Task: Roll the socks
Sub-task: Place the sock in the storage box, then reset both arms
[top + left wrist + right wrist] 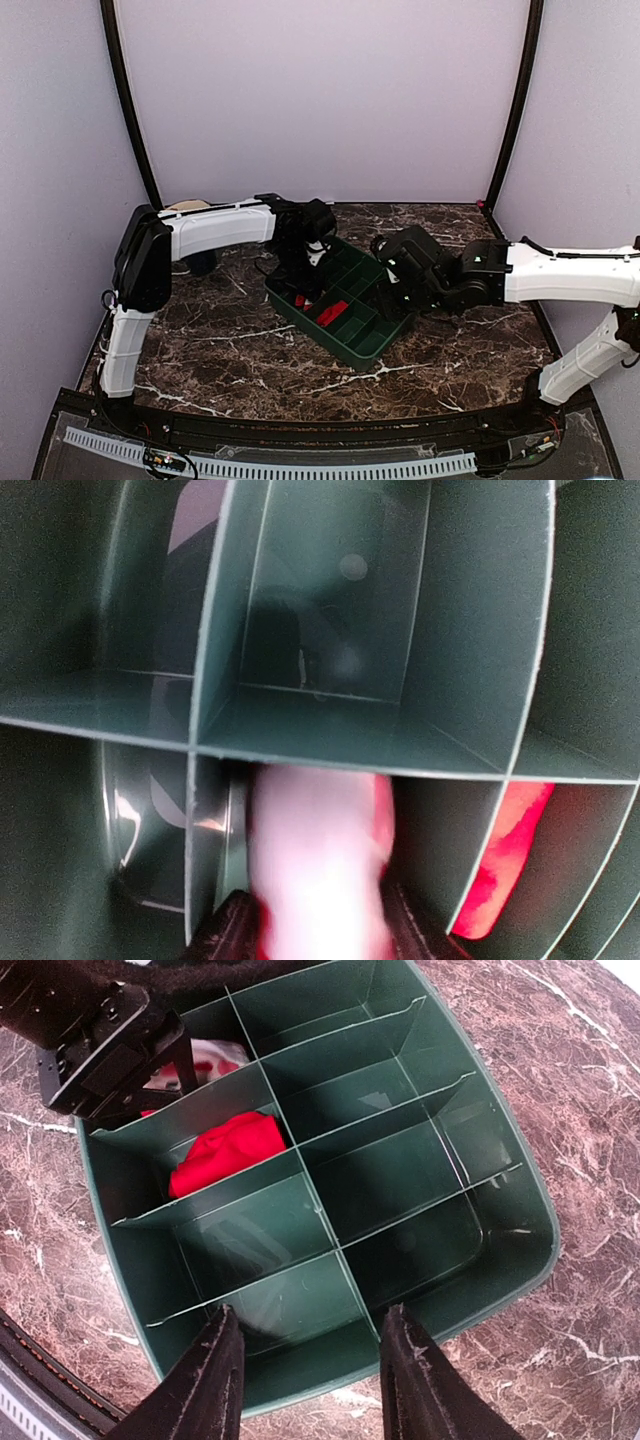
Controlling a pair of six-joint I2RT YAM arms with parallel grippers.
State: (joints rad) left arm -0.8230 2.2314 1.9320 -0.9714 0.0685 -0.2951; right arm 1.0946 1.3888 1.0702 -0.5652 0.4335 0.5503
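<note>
pink-cuffed sock (320,860) low centre, right between left fingers (232,932) inside tray (310,1370); grip unclear, right fingers (215,1380) spread empty

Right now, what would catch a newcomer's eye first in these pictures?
The dark green plastic divider tray stands out first, in the middle of the brown marble table. A rolled red fabric sock fills one compartment; in the next, a white-and-pink sock sits between the fingers of the left gripper. The right gripper hangs open over the opposite end.
</note>
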